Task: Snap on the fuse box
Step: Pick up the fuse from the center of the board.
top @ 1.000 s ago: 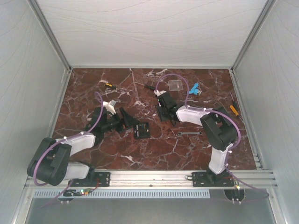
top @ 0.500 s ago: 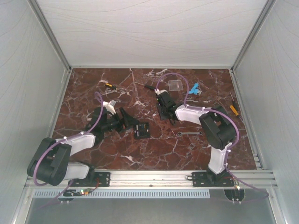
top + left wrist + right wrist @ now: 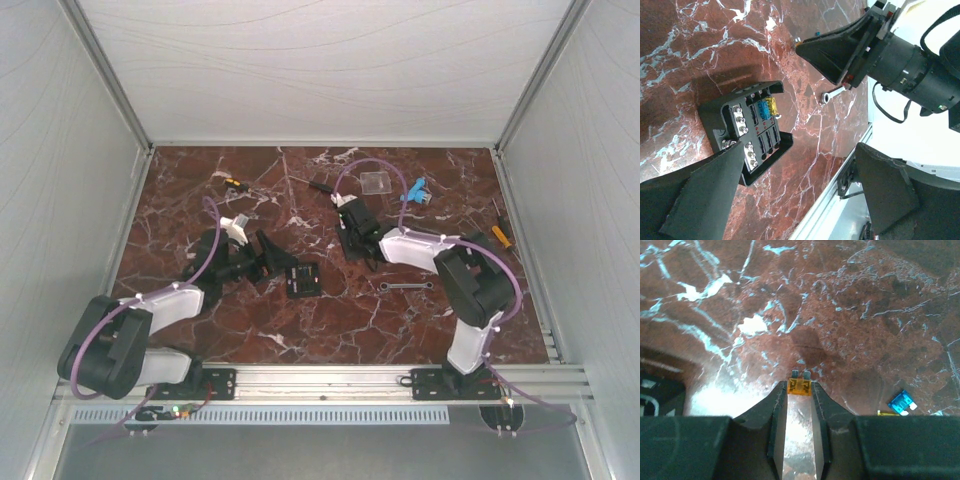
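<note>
The fuse box (image 3: 303,280) is a small black square box lying flat on the marble, its face up; a yellow and a blue fuse sit in its slots (image 3: 747,132). My left gripper (image 3: 271,260) hovers just left of it, open wide (image 3: 800,152), one finger over the box's near edge. My right gripper (image 3: 351,240) points down at the marble further back. Its jaws are shut on a small orange blade fuse (image 3: 799,386) at the fingertips, prongs pointing away from the camera.
A blue fuse (image 3: 903,402) lies on the marble right of the right gripper. A small wrench (image 3: 405,285) lies in front of the right forearm. A clear square plate (image 3: 377,181), a blue part (image 3: 417,192) and screwdrivers (image 3: 500,233) lie toward the back and right.
The right gripper's jaws have closed in on the orange fuse, and its arm has shifted slightly. The left arm and the fuse box have not moved.
</note>
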Available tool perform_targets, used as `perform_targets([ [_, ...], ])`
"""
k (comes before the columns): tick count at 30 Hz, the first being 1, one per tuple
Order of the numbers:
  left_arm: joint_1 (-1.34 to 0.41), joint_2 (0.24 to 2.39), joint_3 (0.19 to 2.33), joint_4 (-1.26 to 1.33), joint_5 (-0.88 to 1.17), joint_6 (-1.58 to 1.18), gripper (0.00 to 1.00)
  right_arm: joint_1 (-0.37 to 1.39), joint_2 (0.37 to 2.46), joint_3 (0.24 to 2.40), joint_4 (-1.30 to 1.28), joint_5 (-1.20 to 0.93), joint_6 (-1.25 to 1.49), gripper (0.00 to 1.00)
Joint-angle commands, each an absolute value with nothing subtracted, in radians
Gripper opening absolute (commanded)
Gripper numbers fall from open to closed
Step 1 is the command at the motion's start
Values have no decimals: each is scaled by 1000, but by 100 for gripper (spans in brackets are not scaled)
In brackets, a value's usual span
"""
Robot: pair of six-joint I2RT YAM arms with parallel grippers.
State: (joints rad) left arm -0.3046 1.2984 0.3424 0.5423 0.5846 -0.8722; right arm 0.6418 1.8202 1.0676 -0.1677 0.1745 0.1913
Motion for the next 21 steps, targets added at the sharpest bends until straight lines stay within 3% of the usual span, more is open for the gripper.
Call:
perform_targets([
  [1, -297, 1277, 386, 579, 618, -893, 91, 651, 1717, 1026, -106, 70, 131, 10],
  [5, -287, 1290, 389, 617, 666, -928, 87, 658, 1633, 974, -42, -24, 66, 11],
  [21, -310, 1409, 436, 787, 801, -1050, 54, 763, 1435, 816, 190, -281, -123, 12],
])
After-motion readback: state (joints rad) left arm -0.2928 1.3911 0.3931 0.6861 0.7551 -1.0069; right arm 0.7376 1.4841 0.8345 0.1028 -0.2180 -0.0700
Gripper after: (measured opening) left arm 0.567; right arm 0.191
